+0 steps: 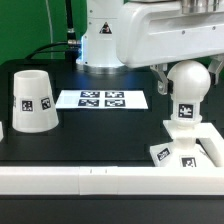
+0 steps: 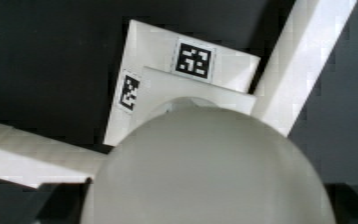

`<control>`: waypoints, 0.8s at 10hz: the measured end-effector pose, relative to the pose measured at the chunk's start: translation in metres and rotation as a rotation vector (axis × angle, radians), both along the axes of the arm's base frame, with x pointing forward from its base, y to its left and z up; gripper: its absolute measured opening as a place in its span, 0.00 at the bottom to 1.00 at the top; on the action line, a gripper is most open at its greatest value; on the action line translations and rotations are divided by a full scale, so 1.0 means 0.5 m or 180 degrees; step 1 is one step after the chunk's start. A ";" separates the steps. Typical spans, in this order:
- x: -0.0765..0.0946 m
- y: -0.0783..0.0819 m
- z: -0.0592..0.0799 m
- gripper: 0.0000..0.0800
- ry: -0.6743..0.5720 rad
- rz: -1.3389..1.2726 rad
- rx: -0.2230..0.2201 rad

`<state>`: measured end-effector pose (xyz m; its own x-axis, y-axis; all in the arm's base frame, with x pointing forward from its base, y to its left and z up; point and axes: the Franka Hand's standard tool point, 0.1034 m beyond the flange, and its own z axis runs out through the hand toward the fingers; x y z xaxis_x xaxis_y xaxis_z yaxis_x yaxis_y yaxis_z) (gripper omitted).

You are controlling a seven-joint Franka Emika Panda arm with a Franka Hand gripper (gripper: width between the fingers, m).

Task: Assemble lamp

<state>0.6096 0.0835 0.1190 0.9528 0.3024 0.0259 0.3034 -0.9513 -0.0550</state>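
Currently the gripper (image 1: 188, 76) is lowered over the bulb (image 1: 186, 108), whose round head is seen between the two fingers (image 1: 162, 78). The fingers are clamped on the head. The bulb is held upright directly below the gripper, its foot seated on or touching the base (image 1: 186, 150). The base lies flat under the gripper, just beside the wall (image 1: 100, 182). In the wrist view the head (image 2: 202, 165) fills the foreground, probably too close for focus, with the tagged base (image 2: 190, 72) seen beyond it. The shade (image 1: 32, 100) stands well apart from the gripper, wide end down. The marker board (image 1: 100, 99) lies between shade and gripper.
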 end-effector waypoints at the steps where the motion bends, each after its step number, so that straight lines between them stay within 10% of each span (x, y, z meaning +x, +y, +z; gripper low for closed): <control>1: 0.000 0.001 0.000 0.72 0.0017 -0.0260 0.0007; 8: -0.007 0.024 -0.002 0.72 0.0238 -0.2772 0.0097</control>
